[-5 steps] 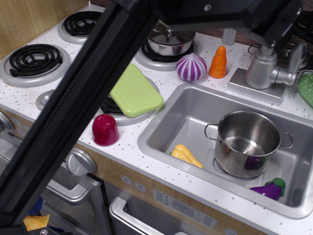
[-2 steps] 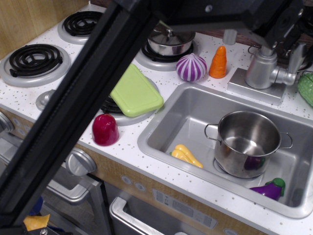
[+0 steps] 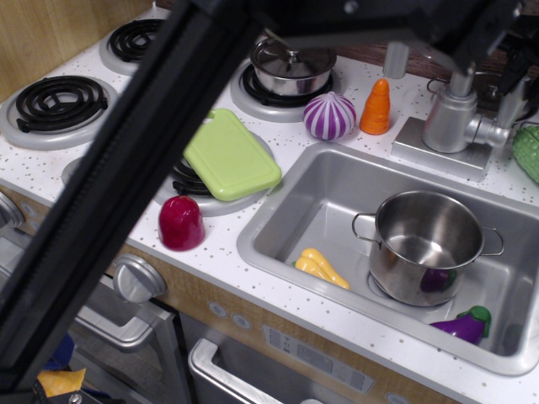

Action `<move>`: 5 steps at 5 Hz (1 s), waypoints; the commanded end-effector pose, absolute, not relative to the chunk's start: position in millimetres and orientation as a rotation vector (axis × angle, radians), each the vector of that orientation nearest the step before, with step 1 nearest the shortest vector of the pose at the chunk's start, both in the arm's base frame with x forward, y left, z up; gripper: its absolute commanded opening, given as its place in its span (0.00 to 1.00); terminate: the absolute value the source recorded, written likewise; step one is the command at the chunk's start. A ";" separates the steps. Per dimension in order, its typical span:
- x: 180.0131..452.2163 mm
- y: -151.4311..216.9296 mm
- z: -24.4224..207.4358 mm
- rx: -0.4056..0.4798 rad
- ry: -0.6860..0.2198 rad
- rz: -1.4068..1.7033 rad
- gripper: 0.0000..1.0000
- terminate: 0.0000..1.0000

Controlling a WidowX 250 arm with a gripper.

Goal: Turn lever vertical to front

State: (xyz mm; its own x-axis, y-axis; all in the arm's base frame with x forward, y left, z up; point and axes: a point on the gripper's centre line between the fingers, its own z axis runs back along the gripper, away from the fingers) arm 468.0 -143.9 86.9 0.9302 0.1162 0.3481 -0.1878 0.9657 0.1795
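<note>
Hardly any progress visible: lever [image 3: 511, 108] upright beside faucet body [image 3: 449, 122], gripper [image 3: 512, 74] at it, fingers' spread unreadable, forward turn left.

The black arm [image 3: 126, 185] is stretched diagonally from the counter's front-left corner toward its back-right corner; the jaws are hidden.

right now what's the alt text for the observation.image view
A black robot arm crosses a toy kitchen counter, reaching toward the faucet body and its lever at the top right; its fingers are not clearly visible. In the sink sit a steel pot, a yellow toy and a purple eggplant.
</note>
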 end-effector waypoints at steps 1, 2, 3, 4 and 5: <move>445.5 -152.3 94.5 0.125 -0.283 0.293 0.00 0.00; 440.8 -154.2 86.3 0.082 -0.205 0.340 0.00 0.00; 436.3 -156.3 72.4 0.028 -0.145 0.355 0.00 0.00; 429.5 -163.6 63.1 0.043 -0.149 0.360 0.00 0.00; 423.7 -167.4 57.4 0.057 -0.163 0.364 0.00 0.00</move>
State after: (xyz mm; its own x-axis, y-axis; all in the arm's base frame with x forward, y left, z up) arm 424.0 -161.1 53.7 0.9217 0.3398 0.1873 -0.3517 0.9355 0.0334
